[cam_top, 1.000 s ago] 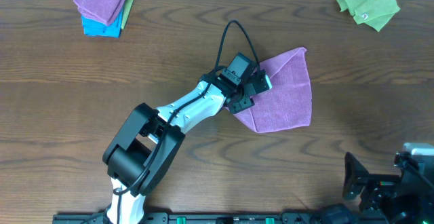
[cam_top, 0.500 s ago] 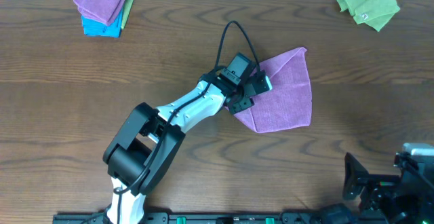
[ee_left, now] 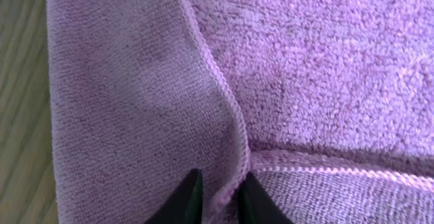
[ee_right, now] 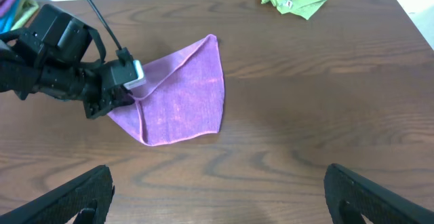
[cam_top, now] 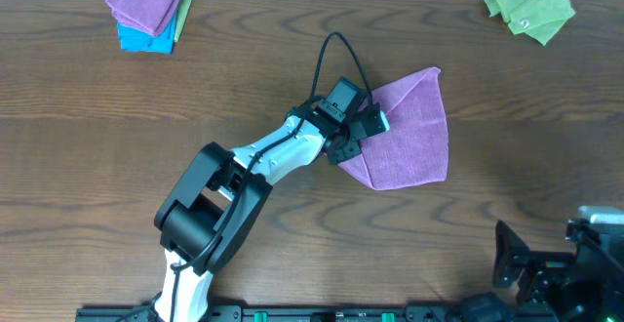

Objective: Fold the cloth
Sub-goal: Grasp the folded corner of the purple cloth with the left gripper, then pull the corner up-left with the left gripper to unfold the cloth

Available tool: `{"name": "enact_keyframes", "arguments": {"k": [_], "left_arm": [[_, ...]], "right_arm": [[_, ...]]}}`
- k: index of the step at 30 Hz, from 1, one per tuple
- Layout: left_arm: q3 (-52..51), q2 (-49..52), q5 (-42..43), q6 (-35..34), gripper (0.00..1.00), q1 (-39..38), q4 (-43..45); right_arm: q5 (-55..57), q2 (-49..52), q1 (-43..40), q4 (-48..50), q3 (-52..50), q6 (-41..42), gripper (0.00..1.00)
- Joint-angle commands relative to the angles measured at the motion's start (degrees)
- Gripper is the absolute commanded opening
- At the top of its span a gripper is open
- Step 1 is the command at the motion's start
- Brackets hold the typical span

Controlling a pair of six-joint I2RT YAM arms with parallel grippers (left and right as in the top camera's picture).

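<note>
Dark wooden table [cam_top: 97,166] under a folded purple cloth [cam_top: 409,137], a crumpled green cloth [cam_top: 528,10], a stacked cloth pile [cam_top: 148,12].

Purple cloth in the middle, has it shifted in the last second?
No. The purple cloth holds the same spot and outline against the green cloth; the left claw stays shut on its edge.

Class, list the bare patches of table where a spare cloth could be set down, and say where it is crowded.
Bare wood lies between the folded stack and the green cloth, left of the left arm, and right of the purple cloth below the green one. Crowded: the centre, where the left gripper pinches that cloth.
</note>
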Motion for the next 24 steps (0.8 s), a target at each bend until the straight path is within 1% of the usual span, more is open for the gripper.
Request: {"name": "enact_keyframes", "arguments": {"k": [1, 4, 10, 14, 15, 17, 21, 24], "left_arm": [[1.8, 0.4, 0.4, -0.1, 0.23, 0.3, 0.5], [2.6, 0.4, 0.4, -0.1, 0.28, 0.3, 0.5], [3.2, 0.4, -0.8, -0.1, 0.29, 0.3, 0.8], [3.2, 0.4, -0.9, -0.1, 0.21, 0.3, 0.7], [3.2, 0.4, -0.8, -0.1, 0.17, 0.3, 0.7], [3.2, 0.4, -0.8, 0.0, 0.06, 0.3, 0.7], [3.2, 0.4, -1.1, 0.0, 0.06, 0.7, 0.8], [3.2, 0.4, -4.5, 0.0, 0.06, 1.7, 1.7]], "right_arm": [[0.5, 0.2, -0.7, -0.2, 0.0, 1.0, 0.99], [0.1, 0.2, -0.7, -0.2, 0.0, 0.9, 0.99], [-0.1, 0.2, -0.7, -0.2, 0.0, 1.0, 0.99], [0.0, 0.2, -0.7, -0.2, 0.0, 1.1, 0.99], [-0.1, 0.2, -0.7, -0.2, 0.0, 1.1, 0.99], [0.0, 0.2, -0.7, -0.2, 0.0, 1.1, 0.99], [0.0, 0.2, -0.7, -0.2, 0.0, 1.1, 0.99], [-0.1, 0.2, -0.7, -0.3, 0.0, 1.1, 0.99]]}}
